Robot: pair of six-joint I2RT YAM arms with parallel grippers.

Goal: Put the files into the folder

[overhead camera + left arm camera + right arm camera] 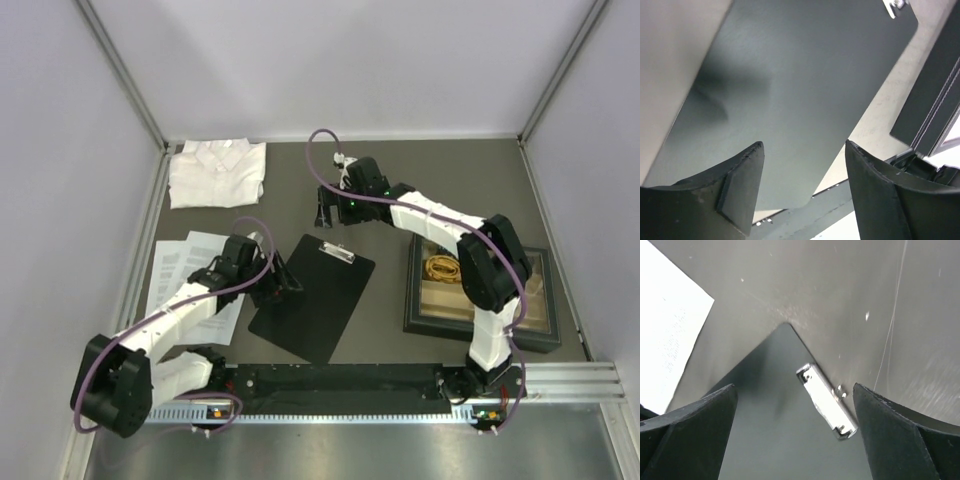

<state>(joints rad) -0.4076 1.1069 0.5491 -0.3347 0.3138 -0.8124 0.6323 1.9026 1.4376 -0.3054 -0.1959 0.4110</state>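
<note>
From above, the white, text-printed paper files point(180, 262) lie on the dark grey tabletop point(450, 190) just left of the flat black rectangular folder point(312, 300), partly under the left arm. None is on the folder yet. The left gripper point(284, 285) hangs over the folder's left edge, and the right gripper point(324, 212) sits just beyond its silver metal clip point(337, 251). A folded white collared shirt point(217, 172) and a dark-framed tray point(415, 300) lie well apart from the work.

Left wrist view: the left gripper point(805, 192) has its jaws apart with nothing between them, and the bare folder point(805, 90) is beneath. My reading is that this arm must go for the sheets. It should slide a finger under a loose edge rather than pinch flat paper from above, and take the whole stack if it can.

Right wrist view: the right gripper point(795, 440) stands wide and empty above the clip point(826, 407) end of the folder point(770, 430), with one of the files point(670, 335) showing at the side. It should probably press the clip's lever squarely, so the board neither skids nor tips. Then it should hold the lever up until the sheets' top edge is tucked under.
</note>
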